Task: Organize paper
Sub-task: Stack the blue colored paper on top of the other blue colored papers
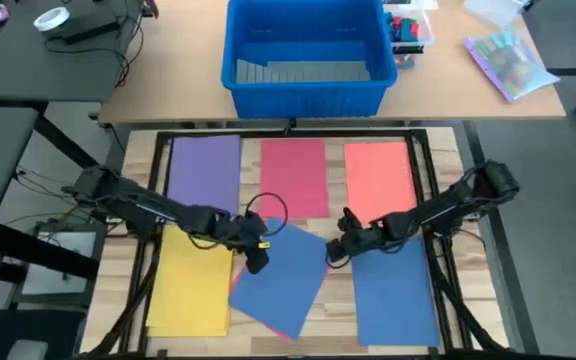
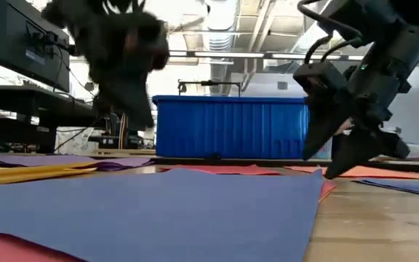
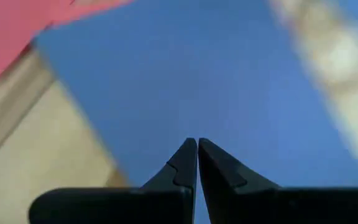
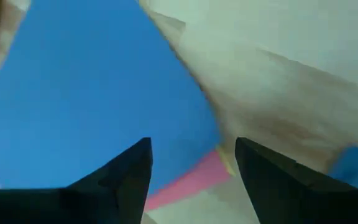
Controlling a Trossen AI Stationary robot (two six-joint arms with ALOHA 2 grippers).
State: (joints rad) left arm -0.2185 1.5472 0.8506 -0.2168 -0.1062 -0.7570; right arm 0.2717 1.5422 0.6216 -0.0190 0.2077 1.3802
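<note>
High view, lower centre: our left tool (image 1: 257,262), closed and empty, should stay still, and right tool (image 1: 336,250), open, should move the skewed blue sheet (image 1: 281,285) gently onto the right blue sheet

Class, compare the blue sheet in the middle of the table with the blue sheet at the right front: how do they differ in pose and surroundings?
The middle blue sheet lies skewed to the table's edges; the right blue sheet lies square. The middle blue sheet overlaps a pink sheet peeking out below it; nothing shows beneath the right blue sheet. The left gripper, fingers shut, is over the middle sheet; the right gripper, fingers open, hovers between the two sheets. Both are plain blue rectangles lying flat.
</note>
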